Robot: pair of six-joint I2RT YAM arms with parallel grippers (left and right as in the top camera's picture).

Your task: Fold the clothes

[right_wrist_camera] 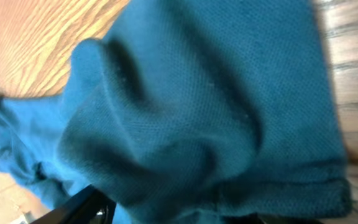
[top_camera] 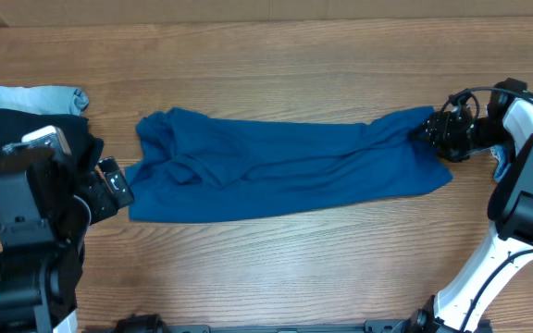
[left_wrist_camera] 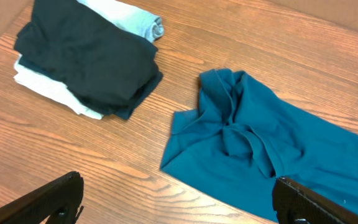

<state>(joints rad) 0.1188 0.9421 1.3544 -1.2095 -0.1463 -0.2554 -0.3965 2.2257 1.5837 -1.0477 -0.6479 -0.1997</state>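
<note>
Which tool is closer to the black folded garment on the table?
Left. The left tool sits just beside the black folded garment, near one end of the blue shirt. The right tool is far across the table, at the shirt's other end.

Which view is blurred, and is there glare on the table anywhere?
Overhead: even light, shirt and table fairly sharp, no strong glare. Left wrist: also sharp, but the left gripper is dark, with little detail. Right wrist: the shirt nearly fills the frame; its weave is sharp in the middle, the table at the right edge blurred and bright.
</note>
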